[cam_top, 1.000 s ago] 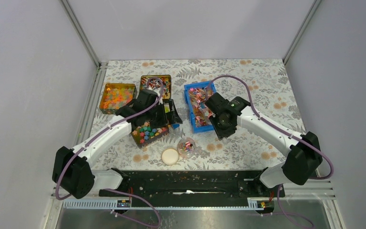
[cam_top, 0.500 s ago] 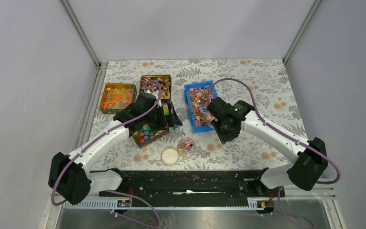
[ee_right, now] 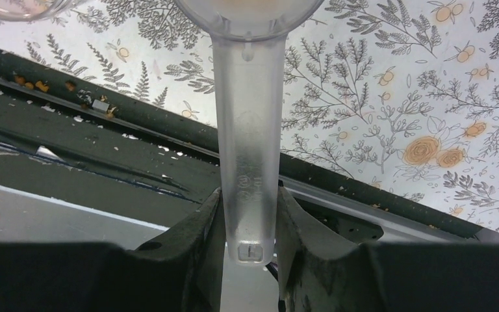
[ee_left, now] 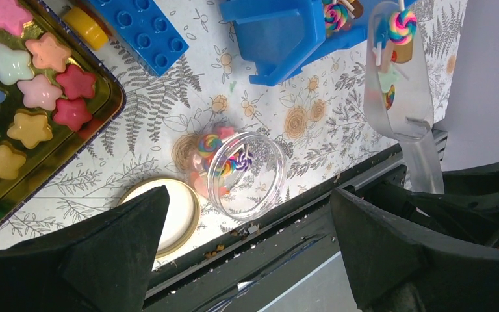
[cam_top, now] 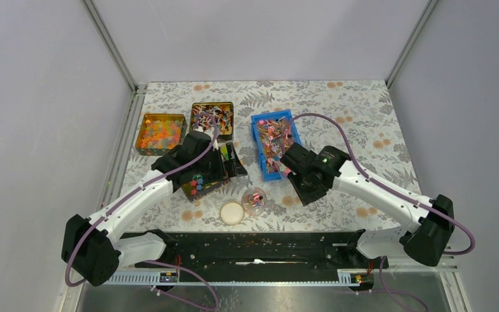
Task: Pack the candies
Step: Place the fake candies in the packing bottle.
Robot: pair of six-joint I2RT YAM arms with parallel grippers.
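Small swirl-coloured candies fill a blue bin (cam_top: 271,144) and a gold tin (cam_top: 212,116). A few lie in a clear round jar (cam_top: 254,200), which also shows in the left wrist view (ee_left: 248,175). Its cream lid (cam_top: 232,212) lies beside it. My right gripper (cam_top: 290,170) is shut on the handle of a clear plastic scoop (ee_right: 249,130). The scoop (ee_left: 397,78) holds a few candies and hangs between the bin and the jar. My left gripper (ee_left: 247,260) is open and empty, behind the jar and lid.
A tin of pastel star-shaped blocks (ee_left: 32,97) sits under my left arm, and a tin of orange glossy balls (cam_top: 160,132) stands at the left. A blue toy brick (ee_left: 144,29) lies by the star tin. The black base rail (cam_top: 253,250) runs along the near edge.
My right gripper has carried the scoop from over the blue bin toward the near edge, closer to the jar. My left gripper has drifted slightly toward the near left.
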